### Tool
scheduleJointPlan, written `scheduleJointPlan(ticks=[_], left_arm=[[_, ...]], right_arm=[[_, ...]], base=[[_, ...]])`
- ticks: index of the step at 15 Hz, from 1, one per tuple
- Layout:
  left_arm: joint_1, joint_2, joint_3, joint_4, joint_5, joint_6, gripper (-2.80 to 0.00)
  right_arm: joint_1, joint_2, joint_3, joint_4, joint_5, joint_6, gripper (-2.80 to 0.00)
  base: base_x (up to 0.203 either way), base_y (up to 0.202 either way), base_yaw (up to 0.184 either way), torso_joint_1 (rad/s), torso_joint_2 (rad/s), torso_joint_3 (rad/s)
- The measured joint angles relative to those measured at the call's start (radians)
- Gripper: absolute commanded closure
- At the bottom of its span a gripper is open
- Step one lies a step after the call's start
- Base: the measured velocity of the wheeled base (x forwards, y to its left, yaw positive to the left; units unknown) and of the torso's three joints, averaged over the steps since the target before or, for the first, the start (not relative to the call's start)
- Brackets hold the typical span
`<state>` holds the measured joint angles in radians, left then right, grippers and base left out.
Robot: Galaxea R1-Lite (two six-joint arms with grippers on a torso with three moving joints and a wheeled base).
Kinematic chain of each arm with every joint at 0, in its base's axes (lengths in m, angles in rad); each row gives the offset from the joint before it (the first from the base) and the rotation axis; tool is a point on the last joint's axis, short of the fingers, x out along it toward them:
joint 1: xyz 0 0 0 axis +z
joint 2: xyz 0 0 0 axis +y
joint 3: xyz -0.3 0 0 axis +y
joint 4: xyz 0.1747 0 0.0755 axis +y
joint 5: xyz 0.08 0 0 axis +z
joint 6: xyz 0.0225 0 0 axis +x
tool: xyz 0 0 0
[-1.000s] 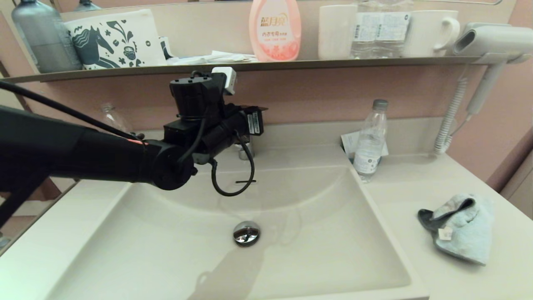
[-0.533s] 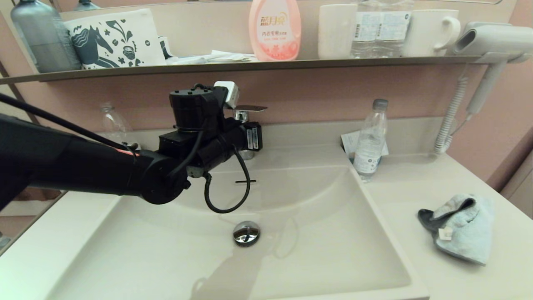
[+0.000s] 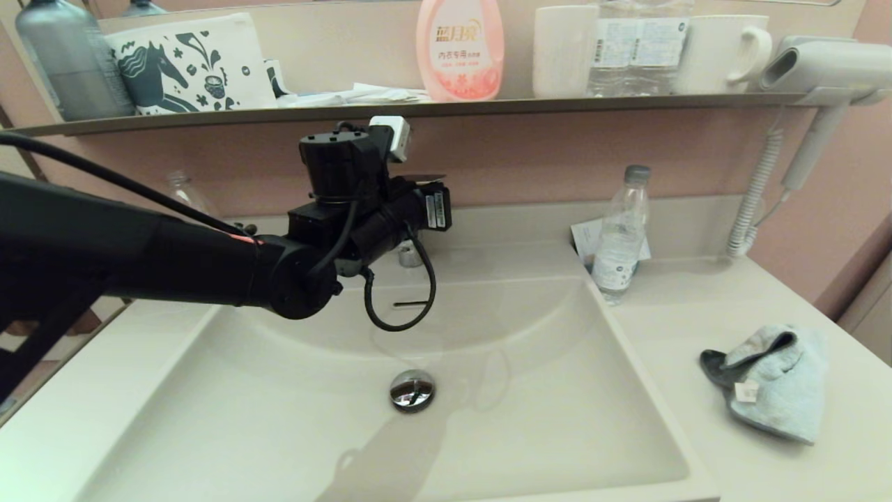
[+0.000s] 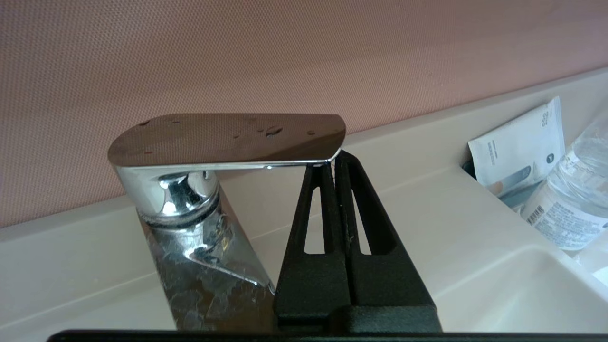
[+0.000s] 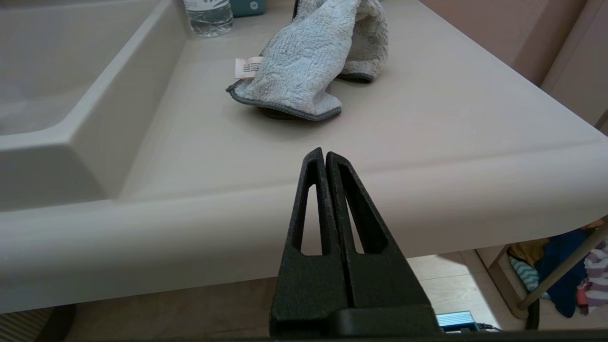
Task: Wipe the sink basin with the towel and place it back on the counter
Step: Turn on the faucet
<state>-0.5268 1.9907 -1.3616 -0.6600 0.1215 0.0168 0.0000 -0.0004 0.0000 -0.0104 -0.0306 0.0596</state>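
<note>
At twelve o'clock behind the basin (image 3: 390,418), my left gripper (image 4: 332,159), fingers pressed together, has nudged up under the tap lever (image 4: 228,137); towel (image 3: 770,380) lies untouched at three o'clock on the counter (image 3: 669,314), right gripper (image 5: 324,154) closed before it

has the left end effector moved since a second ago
Yes. The left end effector dropped half a second ago, then rose and shifted right toward the water bottle; its tips now sit under the faucet handle.
</note>
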Motion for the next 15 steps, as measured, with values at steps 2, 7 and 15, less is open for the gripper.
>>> scheduleJointPlan(ticks=[2,7,15], left_arm=[[0.005,0.006,-0.018,0.0,0.0,0.0,0.0],[0.022,0.009,-0.072,0.042,0.0,0.0,0.0],[0.02,-0.008,-0.029,0.035,0.001,-0.002,0.0]], right_arm=[[0.0,0.0,0.0,0.0,0.0,0.0,0.0],[0.0,0.0,0.0,0.0,0.0,0.0,0.0],[0.0,0.0,0.0,0.0,0.0,0.0,0.0]], base=[[0.0,0.0,0.0,0.0,0.0,0.0],[0.0,0.0,0.0,0.0,0.0,0.0],[0.0,0.0,0.0,0.0,0.0,0.0]])
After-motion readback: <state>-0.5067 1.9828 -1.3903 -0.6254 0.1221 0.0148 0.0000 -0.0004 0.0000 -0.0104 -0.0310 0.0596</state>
